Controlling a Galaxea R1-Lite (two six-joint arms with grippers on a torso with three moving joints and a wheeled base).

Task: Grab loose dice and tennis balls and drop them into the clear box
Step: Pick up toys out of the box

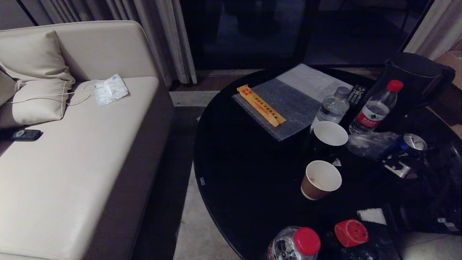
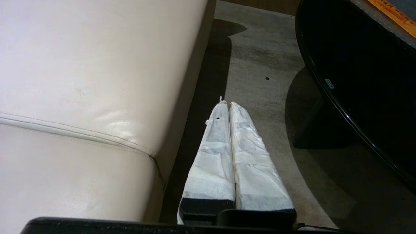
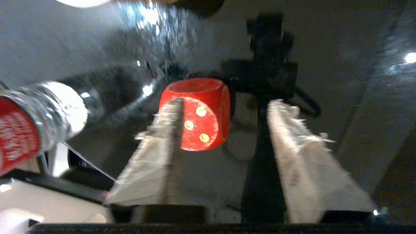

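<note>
down at the near edge of the round black counter (image 1: 231, 173): red die (image 1: 351, 233), resting on the dark top just beside a bottle (image 1: 294, 245) with a red cap. seen through the right wrist view as a red cube with pale dots (image 3: 195, 113), three on the face toward the camera. right claw (image 3: 224, 107) spread open around it, one wrapped finger (image 3: 156, 152) close against the die's side, the other finger well clear on the far side; contact not certain, picture blurred. not lifted, die on the counter. right arm itself partly in the head view.

left claw (image 2: 226, 103) closed, white-wrapped fingers pressed together, gripping nothing, hanging over the floor (image 2: 260, 65) between sofa (image 2: 97, 81) and counter edge.

further back on the counter: two paper cups, one brown-sleeved (image 1: 320, 179) nearer, one dark-sleeved (image 1: 329, 135) behind it; two water bottles, a clear-capped one (image 1: 332, 107) and a red-capped, red-labelled one (image 1: 375, 108); a grey mat (image 1: 288, 108) with a yellow strip (image 1: 260, 104) across it; a remote (image 1: 357, 94); a black kettle (image 1: 415, 79); a can (image 1: 413, 141) by crumpled plastic.

on the sofa: cushions (image 1: 36, 72), a white cable with a packet (image 1: 110, 89), a dark remote (image 1: 25, 134).
</note>
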